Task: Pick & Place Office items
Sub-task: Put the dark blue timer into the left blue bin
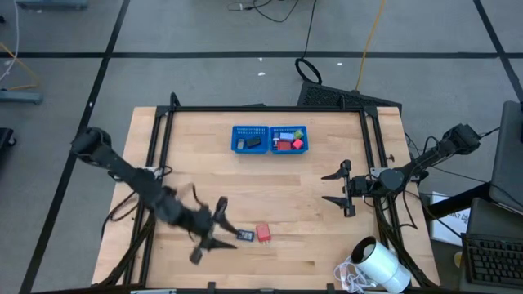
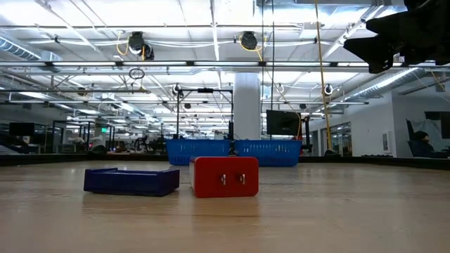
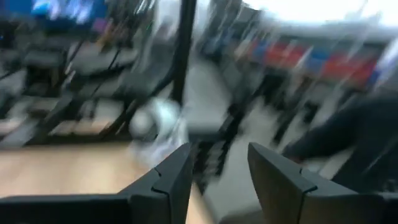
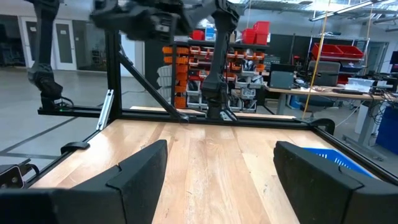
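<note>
A red block (image 1: 263, 233) (image 2: 224, 176) and a flat dark blue piece (image 1: 245, 235) (image 2: 131, 180) lie side by side on the wooden table near its front edge. My left gripper (image 1: 219, 231) (image 3: 217, 152) hovers just left of them, open, with nothing between its fingers; its picture is blurred. My right gripper (image 1: 339, 188) (image 4: 221, 155) waits open above the table's right side. Several more small pieces, red, dark and light blue, lie in the blue mesh tray (image 1: 270, 128).
The blue two-part tray (image 2: 235, 151) (image 4: 336, 158) stands at the table's far middle. A big white cylinder (image 1: 380, 265) lies at the near right corner. Black frame rails (image 1: 159, 139) run along the left, right and far edges. Bare wood lies between tray and pieces.
</note>
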You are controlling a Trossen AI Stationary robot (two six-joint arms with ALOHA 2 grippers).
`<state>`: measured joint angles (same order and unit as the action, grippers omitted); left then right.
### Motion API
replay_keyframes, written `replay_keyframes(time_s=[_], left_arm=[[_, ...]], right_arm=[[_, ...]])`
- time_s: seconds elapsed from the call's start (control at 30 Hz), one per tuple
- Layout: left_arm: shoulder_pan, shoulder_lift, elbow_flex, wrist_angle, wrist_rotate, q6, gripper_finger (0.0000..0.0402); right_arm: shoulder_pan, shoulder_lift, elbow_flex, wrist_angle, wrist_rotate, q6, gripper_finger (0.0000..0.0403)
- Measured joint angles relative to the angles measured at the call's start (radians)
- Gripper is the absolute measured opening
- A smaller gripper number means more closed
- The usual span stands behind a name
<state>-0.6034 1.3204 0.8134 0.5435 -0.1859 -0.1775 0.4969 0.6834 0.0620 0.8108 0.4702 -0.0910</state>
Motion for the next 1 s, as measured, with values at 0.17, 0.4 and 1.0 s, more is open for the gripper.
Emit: replay_keyframes(time_s=[0.17,0.4,1.0], left_arm=[[-0.126,0.119,0.199,-0.442,-0.302,-0.031,0.0144],[-0.112,0.308,0.271,-0.686,-0.340,-0.339,0.0151],[0.016,0.553,0.271,-0.856,-0.106,-0.323,0.0320]], right_arm=[[0.000,0.000,0.000,0.000,0.000,0.000,0.0281],[0.000,0.000,0.000,0.000,0.000,0.000,0.0281],[0.000,0.000,0.000,0.000,0.000,0.000,0.0281]])
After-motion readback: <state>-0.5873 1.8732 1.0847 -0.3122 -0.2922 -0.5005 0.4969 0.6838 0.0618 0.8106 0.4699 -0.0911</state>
